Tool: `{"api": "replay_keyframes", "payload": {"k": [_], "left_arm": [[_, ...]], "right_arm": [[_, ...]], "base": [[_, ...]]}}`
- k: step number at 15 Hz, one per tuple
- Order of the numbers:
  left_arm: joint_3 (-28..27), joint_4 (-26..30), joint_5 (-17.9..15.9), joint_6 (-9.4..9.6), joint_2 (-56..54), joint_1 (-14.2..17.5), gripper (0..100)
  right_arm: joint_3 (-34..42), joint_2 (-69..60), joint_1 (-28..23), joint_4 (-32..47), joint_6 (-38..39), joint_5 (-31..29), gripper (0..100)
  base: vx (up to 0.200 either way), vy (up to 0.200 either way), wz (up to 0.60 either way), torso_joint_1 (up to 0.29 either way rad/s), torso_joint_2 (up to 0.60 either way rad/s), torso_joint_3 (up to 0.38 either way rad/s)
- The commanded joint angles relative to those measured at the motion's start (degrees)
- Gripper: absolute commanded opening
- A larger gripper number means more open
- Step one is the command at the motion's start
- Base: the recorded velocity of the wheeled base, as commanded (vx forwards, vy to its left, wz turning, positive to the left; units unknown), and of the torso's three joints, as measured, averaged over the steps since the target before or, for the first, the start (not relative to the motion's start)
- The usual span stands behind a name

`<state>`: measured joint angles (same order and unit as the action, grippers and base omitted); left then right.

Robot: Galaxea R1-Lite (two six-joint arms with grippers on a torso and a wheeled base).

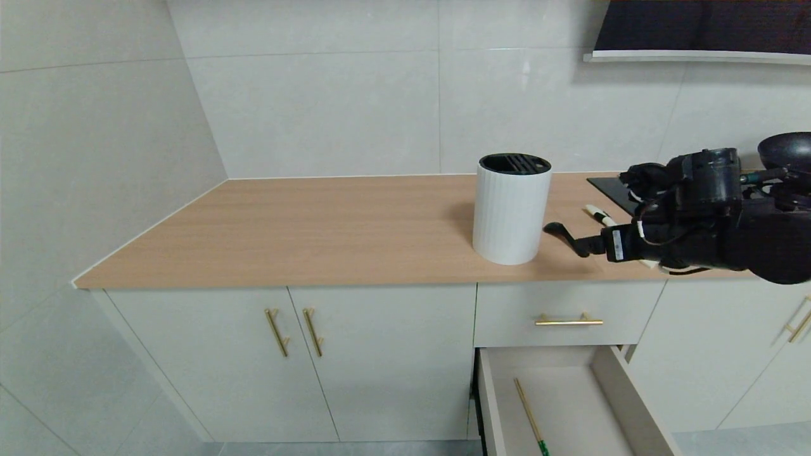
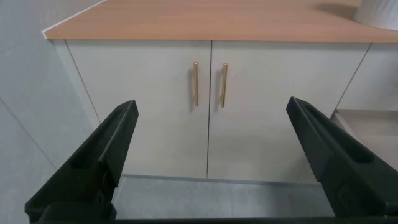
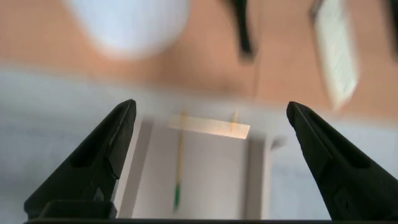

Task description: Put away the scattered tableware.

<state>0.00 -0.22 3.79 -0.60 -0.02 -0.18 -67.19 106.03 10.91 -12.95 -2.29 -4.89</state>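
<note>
Low at the right of the head view, one green-tipped chopstick (image 1: 528, 415) lies alone in the open drawer (image 1: 570, 405). Above it, the wooden countertop (image 1: 317, 228) carries one black spoon (image 1: 561, 235) and one white-handled utensil (image 1: 599, 215), its lower end hidden behind the right arm. Both lie just right of one white slotted holder (image 1: 512, 212). The right gripper (image 3: 211, 162) has its fingers apart, framing the drawer. The left gripper (image 2: 211, 162) is likewise spread, facing two gold door handles (image 2: 195, 84). Pale tiles line the walls. One black wok (image 1: 785, 152) is cut off at the right edge.
</note>
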Motion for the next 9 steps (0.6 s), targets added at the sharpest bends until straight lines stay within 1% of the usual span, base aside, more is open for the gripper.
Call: {"api": "replay_keyframes", "payload": {"k": [1, 2, 3, 4, 6, 9], "left_arm": [[0.00, -0.04, -0.01, -0.02, 0.02, 0.01, 100], [0.00, -0.04, 0.08, -0.02, 0.02, 0.01, 100], [0.00, -0.04, -0.01, -0.02, 0.02, 0.01, 100], [0.00, -0.04, -0.01, -0.02, 0.02, 0.01, 100], [0.00, -0.04, -0.01, -0.02, 0.02, 0.01, 100], [0.00, -0.04, -0.01, -0.02, 0.02, 0.01, 100]], "right_arm": [[-10.59, 10.86, -2.56, 0.29, -1.49, 1.64, 100], [-12.61, 13.06, -3.09, 0.20, -1.66, 3.39, 100], [-12.70, 13.23, -3.18, 0.20, -1.66, 3.57, 100], [-14.19, 17.28, -4.23, -0.41, -1.93, 7.61, 100], [-15.69, 20.62, -4.93, -1.82, -3.68, 8.14, 100], [-17.36, 25.54, -4.93, -4.54, -3.77, 7.88, 100]], "base": [[0.000, 0.000, 0.00, 0.000, 0.00, 0.000], [0.000, 0.000, 0.00, 0.000, 0.00, 0.000], [0.000, 0.000, 0.00, 0.000, 0.00, 0.000], [0.000, 0.000, 0.00, 0.000, 0.00, 0.000], [0.000, 0.000, 0.00, 0.000, 0.00, 0.000], [0.000, 0.000, 0.00, 0.000, 0.00, 0.000]]}}
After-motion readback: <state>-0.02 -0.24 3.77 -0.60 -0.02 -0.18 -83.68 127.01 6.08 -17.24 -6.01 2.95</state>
